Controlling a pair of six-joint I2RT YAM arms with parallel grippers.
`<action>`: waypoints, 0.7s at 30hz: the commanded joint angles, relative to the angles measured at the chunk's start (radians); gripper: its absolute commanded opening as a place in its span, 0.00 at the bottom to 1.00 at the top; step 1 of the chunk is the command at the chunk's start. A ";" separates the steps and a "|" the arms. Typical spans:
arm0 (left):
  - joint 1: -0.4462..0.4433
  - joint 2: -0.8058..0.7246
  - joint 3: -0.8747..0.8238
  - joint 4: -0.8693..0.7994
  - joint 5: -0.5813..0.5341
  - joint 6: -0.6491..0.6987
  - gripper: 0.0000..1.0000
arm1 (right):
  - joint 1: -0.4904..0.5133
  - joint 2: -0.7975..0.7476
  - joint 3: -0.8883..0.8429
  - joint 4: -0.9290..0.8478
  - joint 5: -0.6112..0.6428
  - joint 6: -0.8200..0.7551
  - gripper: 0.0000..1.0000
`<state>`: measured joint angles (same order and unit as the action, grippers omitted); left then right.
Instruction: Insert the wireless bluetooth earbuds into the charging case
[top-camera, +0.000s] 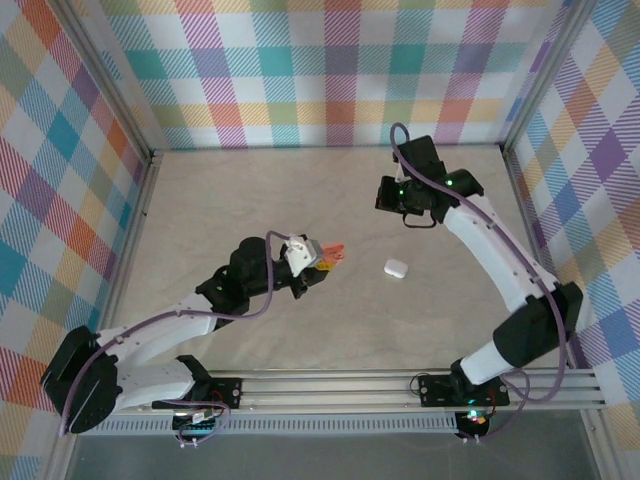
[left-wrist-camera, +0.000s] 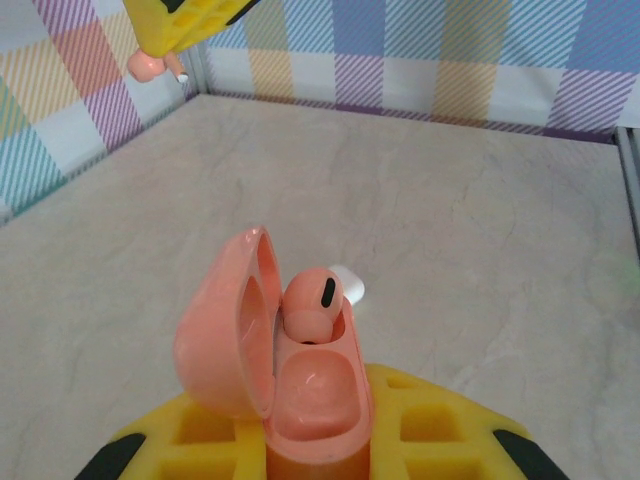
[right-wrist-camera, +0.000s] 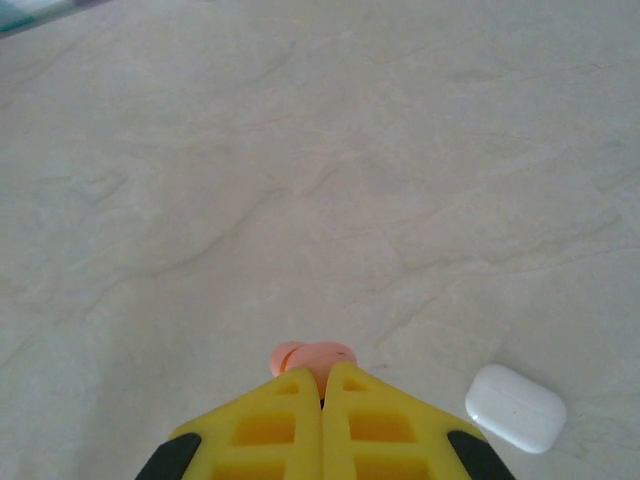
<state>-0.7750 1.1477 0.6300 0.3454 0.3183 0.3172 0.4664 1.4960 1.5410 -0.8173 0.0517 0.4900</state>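
Note:
My left gripper is shut on the salmon-pink charging case and holds it upright with the lid swung open to the left. One pink earbud sits in the case's far slot; the near slot is empty. From above, this gripper with the case is at mid-table. My right gripper is shut on the other earbud, which pokes out past the yellow fingertips. In the left wrist view that gripper and its earbud hang at the upper left. From above, the right gripper is to the far right of the case.
A white rounded case lies closed on the table between the two arms, also seen low right in the right wrist view and peeking out behind the pink case. Plaid walls enclose the beige tabletop.

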 joint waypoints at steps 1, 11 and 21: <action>-0.035 0.050 0.039 0.169 -0.091 0.049 0.00 | 0.043 -0.078 -0.038 -0.025 0.005 0.024 0.05; -0.062 0.208 0.080 0.420 -0.211 0.037 0.00 | 0.208 -0.237 -0.116 -0.013 0.038 0.111 0.04; -0.083 0.205 0.079 0.435 -0.204 0.017 0.00 | 0.251 -0.262 -0.194 0.084 0.009 0.173 0.04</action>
<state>-0.8433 1.3663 0.6880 0.7177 0.1192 0.3492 0.7113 1.2419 1.3575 -0.7883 0.0761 0.6193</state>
